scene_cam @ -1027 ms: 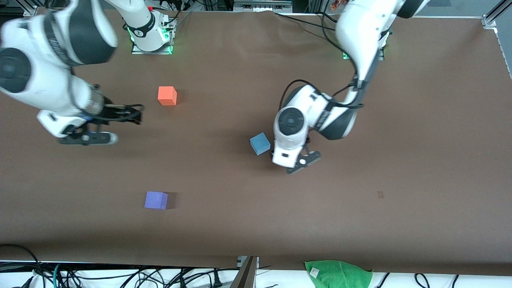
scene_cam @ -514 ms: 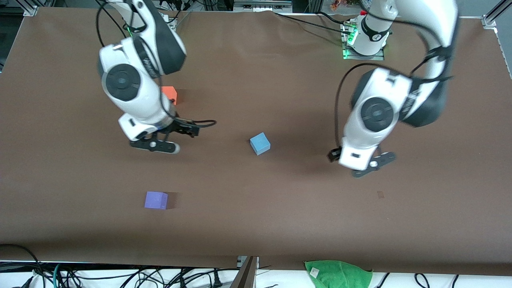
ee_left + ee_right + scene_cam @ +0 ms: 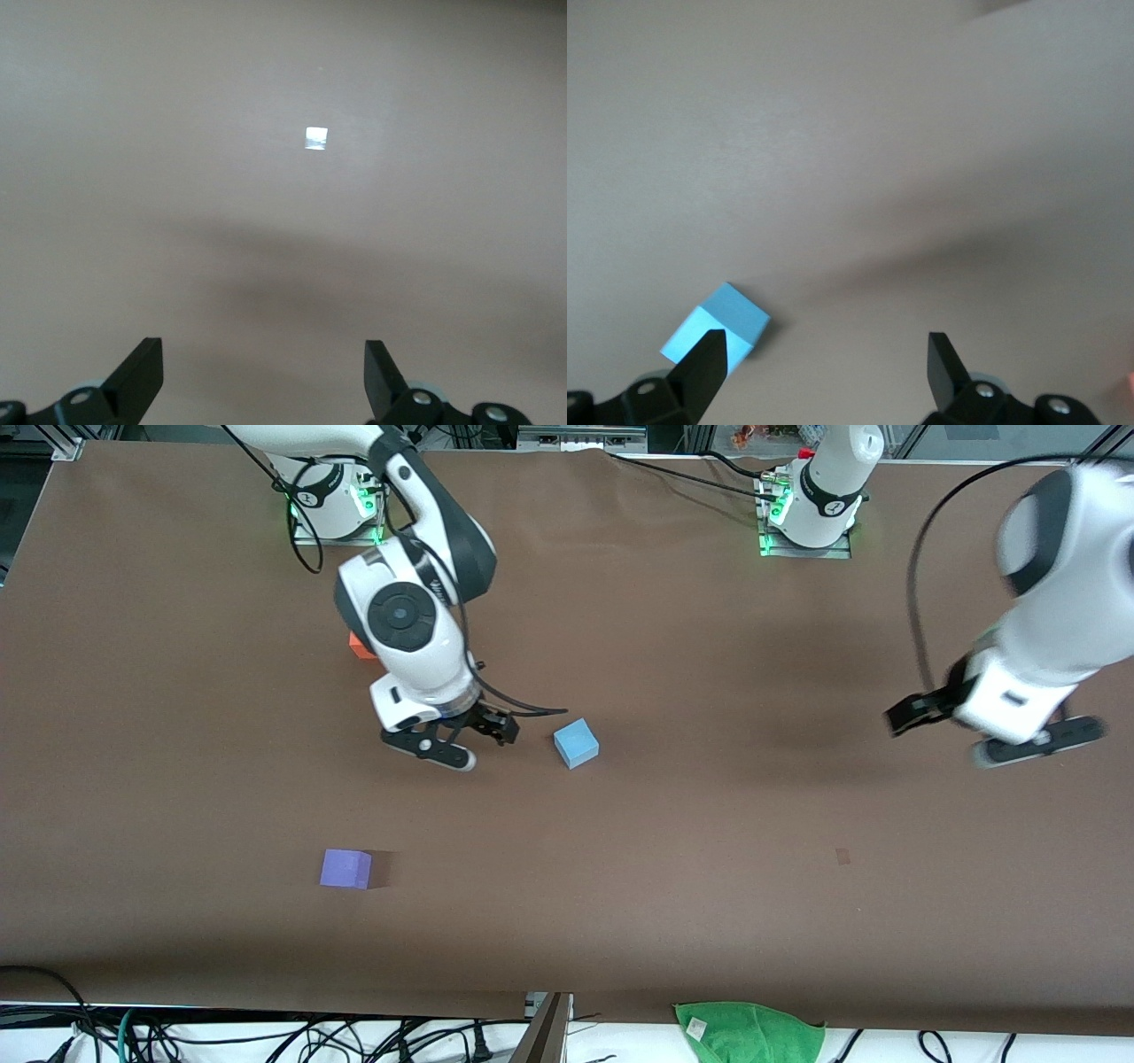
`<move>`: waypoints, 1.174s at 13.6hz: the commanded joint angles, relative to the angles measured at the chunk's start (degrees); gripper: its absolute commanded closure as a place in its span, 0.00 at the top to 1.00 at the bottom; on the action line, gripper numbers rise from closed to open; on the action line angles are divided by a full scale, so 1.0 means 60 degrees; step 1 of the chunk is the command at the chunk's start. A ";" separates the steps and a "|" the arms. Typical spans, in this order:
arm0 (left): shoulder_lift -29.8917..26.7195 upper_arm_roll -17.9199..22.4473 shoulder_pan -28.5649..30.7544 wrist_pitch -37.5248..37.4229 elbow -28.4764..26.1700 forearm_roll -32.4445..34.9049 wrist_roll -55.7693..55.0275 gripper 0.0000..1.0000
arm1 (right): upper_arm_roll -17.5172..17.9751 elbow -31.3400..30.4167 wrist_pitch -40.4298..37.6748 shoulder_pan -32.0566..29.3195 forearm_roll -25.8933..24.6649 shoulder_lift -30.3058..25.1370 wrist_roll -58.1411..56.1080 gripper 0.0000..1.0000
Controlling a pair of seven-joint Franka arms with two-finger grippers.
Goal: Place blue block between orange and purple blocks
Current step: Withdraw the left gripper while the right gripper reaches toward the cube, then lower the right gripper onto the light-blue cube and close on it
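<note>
- Front view: blue block (image 3: 576, 743) on the brown table (image 3: 709, 886), alone near the middle. Right gripper (image 3: 461, 746) up in the air just beside it, toward the right arm's end. Orange block (image 3: 358, 646) mostly hidden under the right arm; purple block (image 3: 345, 868) nearer the camera. Left gripper (image 3: 992, 731) over the left arm's end.
- Left wrist view: 2 fingers (image 3: 142, 376) spread wide over bare table.
- Right wrist view: fingers (image 3: 707, 365) parted, empty; blue block (image 3: 718, 329) at 1 fingertip.

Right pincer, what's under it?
Bare brown table lies under the open right pincer; the blue block sits beside it. The arm largely covers the orange block.
</note>
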 commanded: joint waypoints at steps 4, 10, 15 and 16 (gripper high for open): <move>-0.0955 -0.0190 0.0857 -0.0161 -0.0595 -0.0527 0.1760 1.00 | -0.0086 0.0129 0.1203 0.0535 -0.0048 0.0672 0.2492 1.00; -0.1205 -0.0190 0.0814 -0.0996 0.0518 -0.0689 0.1996 1.00 | -0.0101 0.0144 0.1879 0.1398 -0.0734 0.1302 0.3740 1.00; -0.1014 -0.0190 0.0769 -0.1026 0.0839 -0.0820 0.1908 1.00 | -0.0086 0.0554 0.1864 0.2000 -0.1821 0.1699 0.1592 1.00; -0.0927 -0.0190 0.0755 -0.1040 0.1015 -0.0980 0.1879 1.00 | -0.0071 0.0641 0.1864 0.2073 -0.1821 0.1714 0.1051 1.00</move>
